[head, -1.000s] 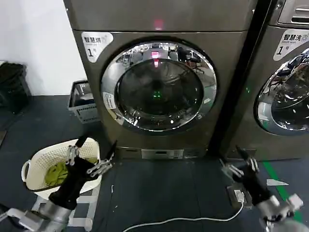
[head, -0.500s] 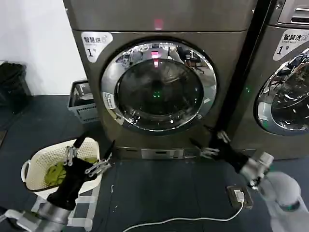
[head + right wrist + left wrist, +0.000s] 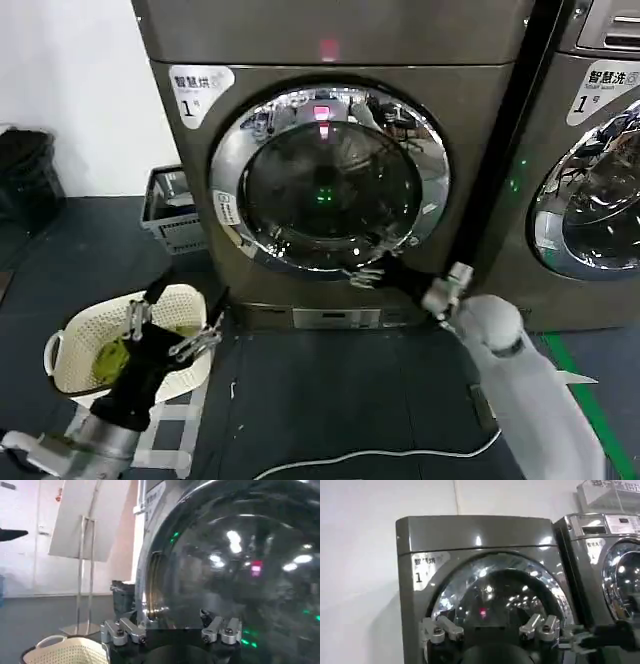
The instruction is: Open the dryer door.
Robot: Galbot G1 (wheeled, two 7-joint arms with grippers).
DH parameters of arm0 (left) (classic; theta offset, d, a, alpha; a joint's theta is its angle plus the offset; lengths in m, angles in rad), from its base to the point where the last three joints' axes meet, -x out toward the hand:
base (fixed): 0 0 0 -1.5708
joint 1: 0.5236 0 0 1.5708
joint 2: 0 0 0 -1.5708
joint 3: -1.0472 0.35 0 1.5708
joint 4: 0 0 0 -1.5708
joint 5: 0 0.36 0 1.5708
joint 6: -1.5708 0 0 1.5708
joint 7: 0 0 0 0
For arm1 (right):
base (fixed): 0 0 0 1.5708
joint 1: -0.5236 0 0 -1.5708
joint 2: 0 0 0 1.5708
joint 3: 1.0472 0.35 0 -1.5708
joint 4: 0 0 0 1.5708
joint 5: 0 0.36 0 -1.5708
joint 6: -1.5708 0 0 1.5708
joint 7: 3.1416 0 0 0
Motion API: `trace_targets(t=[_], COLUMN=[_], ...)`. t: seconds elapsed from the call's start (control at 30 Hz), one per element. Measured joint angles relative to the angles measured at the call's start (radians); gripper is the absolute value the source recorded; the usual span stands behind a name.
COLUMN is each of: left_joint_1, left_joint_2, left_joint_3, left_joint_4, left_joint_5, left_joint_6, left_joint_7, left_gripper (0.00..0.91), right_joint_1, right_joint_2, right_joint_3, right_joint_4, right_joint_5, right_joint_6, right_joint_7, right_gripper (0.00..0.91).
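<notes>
In the head view, the dryer (image 3: 330, 150) stands in the middle, with a white "1" sticker at its upper corner and a small pink light above the door (image 3: 328, 178). The door is closed: a wide chrome ring around dark glass. The right gripper (image 3: 375, 268) reaches to the lower edge of the chrome ring, but the fingers are small and dark there; the right wrist view shows them spread. The left gripper (image 3: 172, 325) hangs below the door, over a white basket (image 3: 70, 345), with fingers spread. A second machine (image 3: 590, 150) beside the dryer is cut off.

In the left wrist view, the door (image 3: 500, 600) faces the camera and its lower part is hidden behind the left gripper (image 3: 490, 630).

In the right wrist view, the door (image 3: 235, 555) is very near, with only part of the glass and ring visible.
</notes>
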Motion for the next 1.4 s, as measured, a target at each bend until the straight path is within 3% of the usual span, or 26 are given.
trace_targets(t=[0.47,1.07,1.4], left_joint_1=[0.051,0.068,0.07], left_joint_2=[-0.015,-0.035,-0.044], left_joint_3=[-0.002,-0.002,-0.026], left_joint_4=[-0.039,-0.047,-0.056], left_joint_5=[0.033,0.033,0.033], left_joint_6=[-0.005,-0.008,0.047], left_joint_7=[0.001,0.02,0.057], left_gripper=[0.907,0.907,0.907], right_joint_1=[0.163,0.276,0.325], right_joint_2=[0.139,0.261,0.297], right_joint_3=[-0.137,-0.196,-0.219], right_joint_4=[-0.142,-0.355,-0.426], right_joint_5=[-0.021,-0.033,-0.031], right_joint_6=[-0.015,0.03,0.04], right_joint_7=[0.026,0.004,-0.017], right_gripper=[0.907,0.907,0.907])
